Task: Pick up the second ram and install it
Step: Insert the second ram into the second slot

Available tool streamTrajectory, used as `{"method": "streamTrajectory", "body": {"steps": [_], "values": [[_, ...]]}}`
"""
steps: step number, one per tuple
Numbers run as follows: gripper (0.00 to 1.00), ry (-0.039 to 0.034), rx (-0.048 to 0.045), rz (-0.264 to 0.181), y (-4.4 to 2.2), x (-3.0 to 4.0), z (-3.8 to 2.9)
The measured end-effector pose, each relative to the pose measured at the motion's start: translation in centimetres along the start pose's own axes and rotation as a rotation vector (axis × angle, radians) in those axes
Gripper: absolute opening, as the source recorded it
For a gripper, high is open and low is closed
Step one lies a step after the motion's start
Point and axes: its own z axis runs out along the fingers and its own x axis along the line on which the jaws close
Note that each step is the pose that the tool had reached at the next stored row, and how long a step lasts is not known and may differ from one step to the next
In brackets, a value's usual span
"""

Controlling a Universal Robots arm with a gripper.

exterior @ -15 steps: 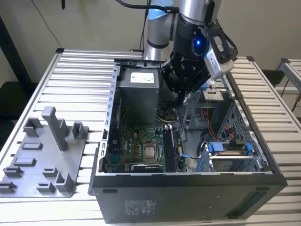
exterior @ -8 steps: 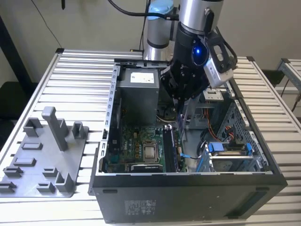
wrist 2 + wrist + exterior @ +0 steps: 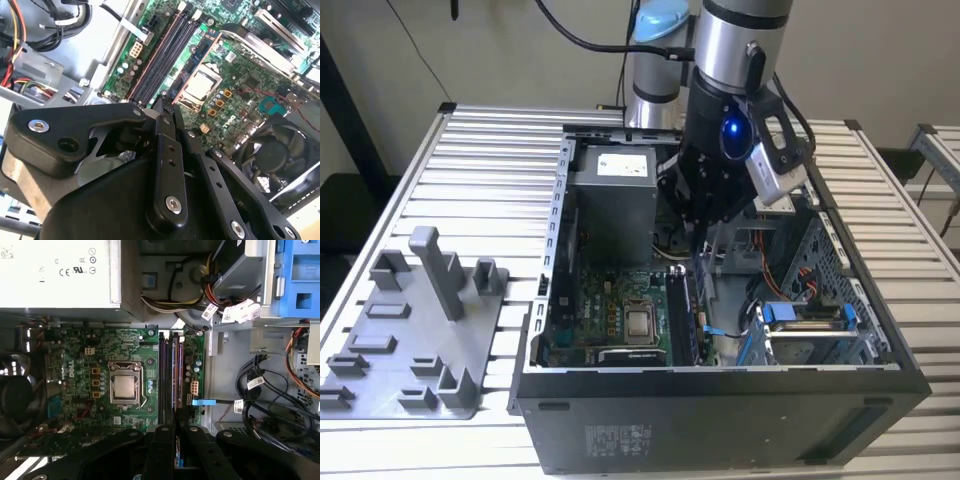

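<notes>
My gripper (image 3: pixel 702 240) reaches down into the open computer case (image 3: pixel 720 415), right over the memory slots (image 3: pixel 682 315). In the first wrist view the two black fingers (image 3: pixel 164 440) stand close together, and a thin strip, the second ram (image 3: pixel 176 452) seen edge-on, is pinched between them. The gripper (image 3: pixel 176 429) lines up with the long dark memory slots (image 3: pixel 169 370) beside the processor socket (image 3: pixel 124 388). In the second wrist view the gripper (image 3: pixel 167 106) is shut, a short way above the same slots (image 3: pixel 162 55). Most of the ram's length shows beyond the fingertips.
A grey power supply (image 3: pixel 612 195) fills the case's far end. A blue drive caddy (image 3: pixel 805 315) and loose cables (image 3: pixel 265 390) lie on the slots' other side. A cooling fan (image 3: pixel 272 155) sits near the board. A grey fixture tray (image 3: pixel 420 330) rests on the table at the exterior view's left.
</notes>
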Motion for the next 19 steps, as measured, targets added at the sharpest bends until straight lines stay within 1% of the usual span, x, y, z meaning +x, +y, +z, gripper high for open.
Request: {"method": "streamTrajectory", "body": {"steps": [16,17,19], "values": [[0.14,0.0005,0.0014,0.010,0.07,0.23,2.88],[0.14,0.0005,0.0013,0.010,0.07,0.24,3.03],[0.14,0.0019,0.0016,0.010,0.07,0.24,3.07]]}}
